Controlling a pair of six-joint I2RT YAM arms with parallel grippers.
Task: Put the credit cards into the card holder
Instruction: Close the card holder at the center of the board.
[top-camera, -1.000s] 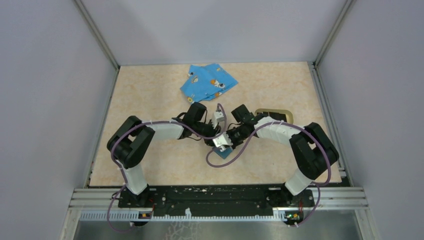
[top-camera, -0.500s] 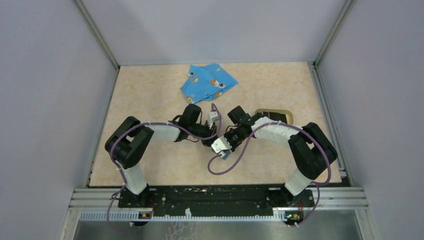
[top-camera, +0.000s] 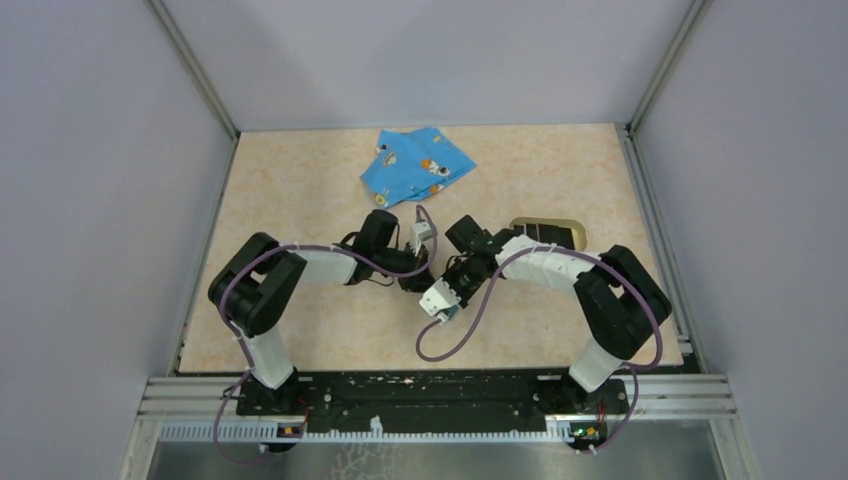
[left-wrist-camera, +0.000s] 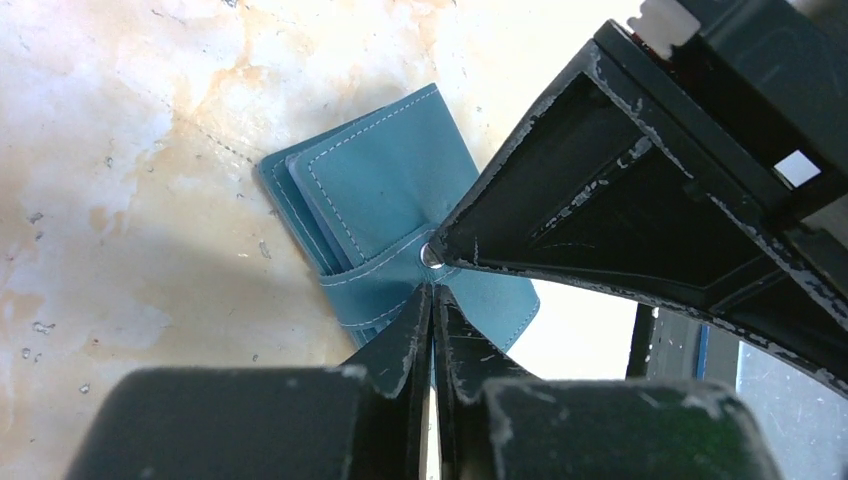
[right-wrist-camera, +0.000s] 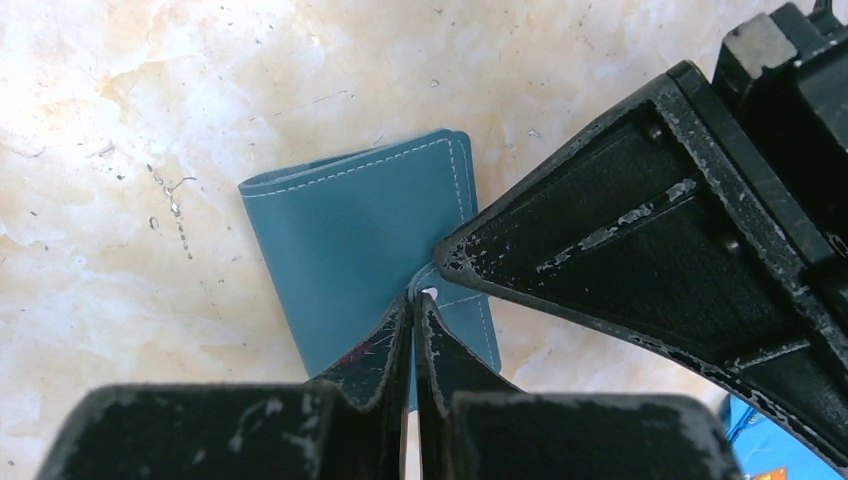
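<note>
The teal card holder (left-wrist-camera: 380, 190) lies folded on the beige table; it also shows in the right wrist view (right-wrist-camera: 340, 230). My left gripper (left-wrist-camera: 433, 290) is shut on its edge just below the small snap. My right gripper (right-wrist-camera: 412, 300) is shut on the snap tab from the opposite side. The two grippers' tips meet at the snap. In the top view the left gripper (top-camera: 412, 283) and right gripper (top-camera: 447, 300) meet over the holder and hide almost all of it. I cannot make out any black credit cards as separate things.
The blue cartoon-print cloth (top-camera: 417, 163) lies at the back centre. The tan oval tray (top-camera: 572, 228) sits behind the right forearm, its inside dark and partly hidden. Grey walls enclose the table on three sides.
Both grippers have shifted a little to the left and toward the near edge together, still joined at the holder. The holder is more hidden in the top view now.
</note>
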